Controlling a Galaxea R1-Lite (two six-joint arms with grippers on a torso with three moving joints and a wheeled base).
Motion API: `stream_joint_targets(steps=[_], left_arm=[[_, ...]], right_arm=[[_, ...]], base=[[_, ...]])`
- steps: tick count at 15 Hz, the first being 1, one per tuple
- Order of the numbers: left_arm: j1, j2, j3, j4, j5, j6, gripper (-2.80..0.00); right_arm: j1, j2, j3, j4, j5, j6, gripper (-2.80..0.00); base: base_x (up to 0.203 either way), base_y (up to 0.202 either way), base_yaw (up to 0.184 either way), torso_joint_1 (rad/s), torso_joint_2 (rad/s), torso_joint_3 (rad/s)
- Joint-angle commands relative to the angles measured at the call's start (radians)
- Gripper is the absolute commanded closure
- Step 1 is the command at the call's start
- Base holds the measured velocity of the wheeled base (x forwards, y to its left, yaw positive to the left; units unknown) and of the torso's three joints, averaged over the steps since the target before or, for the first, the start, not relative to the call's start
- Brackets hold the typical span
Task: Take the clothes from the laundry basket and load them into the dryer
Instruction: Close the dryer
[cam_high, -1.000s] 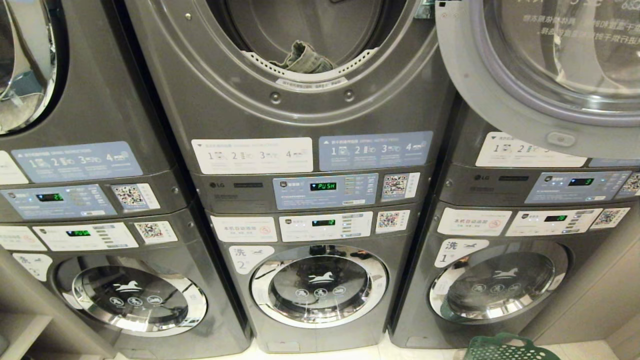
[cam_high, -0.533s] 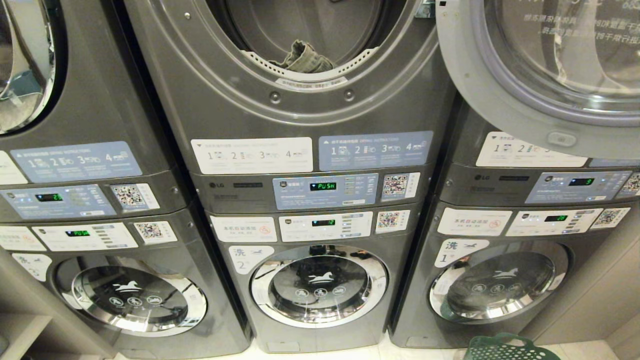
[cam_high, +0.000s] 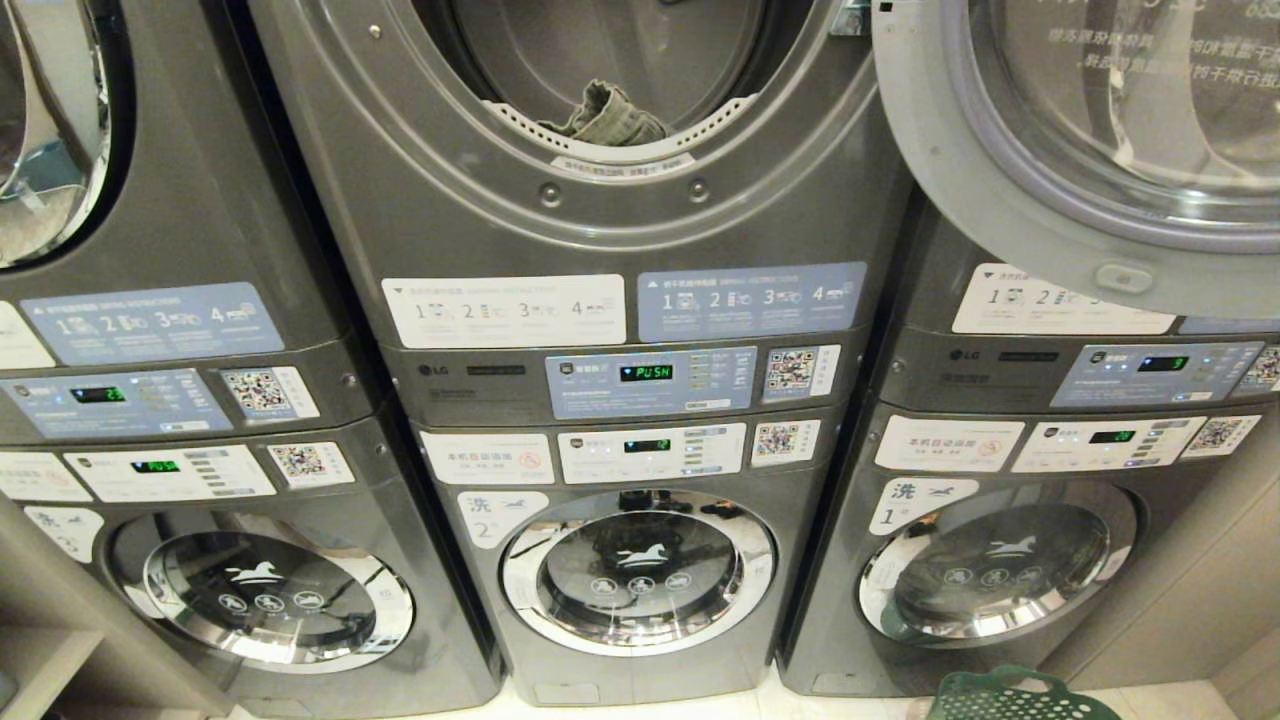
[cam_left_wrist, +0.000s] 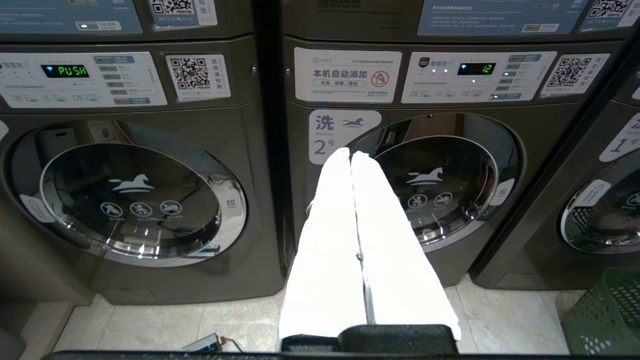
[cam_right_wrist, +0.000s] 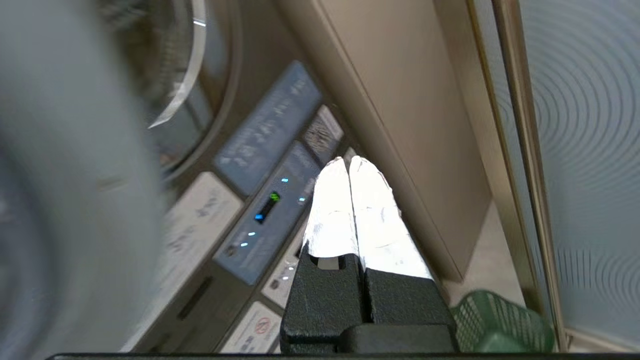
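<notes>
- My right gripper (cam_right_wrist: 350, 162) has its white fingers pressed flat together, nothing between them. It's out of the head view, up beside the right-hand machine's control panel (cam_right_wrist: 267, 212), with the beige side wall (cam_right_wrist: 400, 130) just to its right.
- My left gripper (cam_left_wrist: 350, 154) is also pressed together and empty, parked low, pointing at the middle washer door (cam_left_wrist: 440, 185).
- Clothes: one grey-green garment (cam_high: 608, 115) sits at the front lip of the middle dryer drum (cam_high: 610, 50).
- The green laundry basket (cam_high: 1010, 695) is on the floor, near right, in front of the right washer. Only part of its inside shows, so I can't tell what's left inside.
- Step in hand, I judge: bring the right arm down to the basket for another piece.
- To do it well: spread the fingers before reaching the rim, come in from above and pinch deep into the cloth.
- Edges: the open dryer door (cam_high: 1080, 140) hangs out at upper right, over the basket side, so I'd pass under it on the way down.
- Room: tight between door, machine front and wall; open floor lies in front of the machines.
- On the carry, clear the drum's lower rim.
</notes>
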Motion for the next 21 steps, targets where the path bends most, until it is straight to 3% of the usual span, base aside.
stream_joint_targets(steps=[1, 2, 6, 8, 12, 16, 21], left_arm=[[0.0, -0.002, 0.0, 0.0, 0.0, 0.0, 0.0], [0.0, 0.0, 0.0, 0.0, 0.0, 0.0, 0.0], [0.0, -0.002, 0.0, 0.0, 0.0, 0.0, 0.0], [0.0, -0.001, 0.0, 0.0, 0.0, 0.0, 0.0], [0.0, -0.001, 0.0, 0.0, 0.0, 0.0, 0.0], [0.0, 0.0, 0.0, 0.0, 0.0, 0.0, 0.0], [0.0, -0.002, 0.0, 0.0, 0.0, 0.0, 0.0]], right_arm=[[-0.035, 0.173, 0.032, -0.112, 0.012, 0.008, 0.0], [-0.044, 0.233, 0.043, -0.218, 0.053, 0.011, 0.0], [-0.054, 0.311, 0.111, -0.503, 0.359, 0.012, 0.0], [-0.055, 0.387, 0.13, -0.654, 0.447, 0.016, 0.0], [-0.055, 0.567, 0.107, -0.918, 0.508, 0.021, 0.0], [-0.059, 0.727, 0.063, -1.262, 0.583, 0.133, 0.0], [-0.053, 0.823, -0.024, -1.291, 0.678, 0.211, 0.0]], base=[[0.0, 0.0, 0.0, 0.0, 0.0, 0.0], [0.0, 0.0, 0.0, 0.0, 0.0, 0.0], [0.0, 0.0, 0.0, 0.0, 0.0, 0.0], [0.0, 0.0, 0.0, 0.0, 0.0, 0.0], [0.0, 0.0, 0.0, 0.0, 0.0, 0.0], [0.0, 0.0, 0.0, 0.0, 0.0, 0.0], [0.0, 0.0, 0.0, 0.0, 0.0, 0.0]])
